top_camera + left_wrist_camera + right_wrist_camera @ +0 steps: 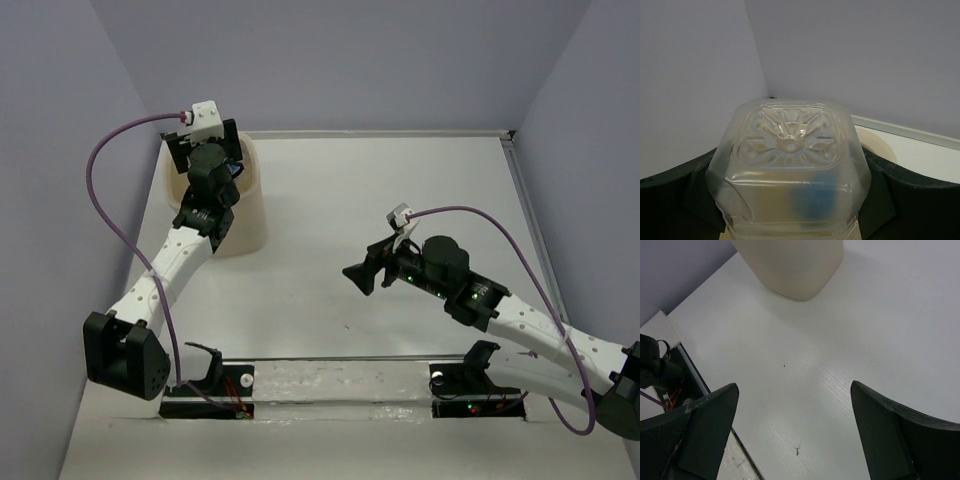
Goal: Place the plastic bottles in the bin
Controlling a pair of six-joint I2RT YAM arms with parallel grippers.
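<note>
A squarish clear plastic bottle [790,165] fills the left wrist view bottom-first, with a blurred blue patch showing through it. My left gripper [790,205] is shut on it, and both dark fingers [675,200] press its sides. From above, the left gripper [207,150] hangs over the mouth of the cream-beige bin [250,205] at the back left. A piece of the bin's rim [879,144] shows behind the bottle. My right gripper [353,274] is open and holds nothing, well up over mid-table and pointing left. Past its fingertips stands the bin [790,265].
Lavender walls close off the back and both sides. A metal rail [527,215] runs along the table's right edge. The arms' base strip [340,385] lies across the near edge. A purple cable [100,190] loops off the left wrist.
</note>
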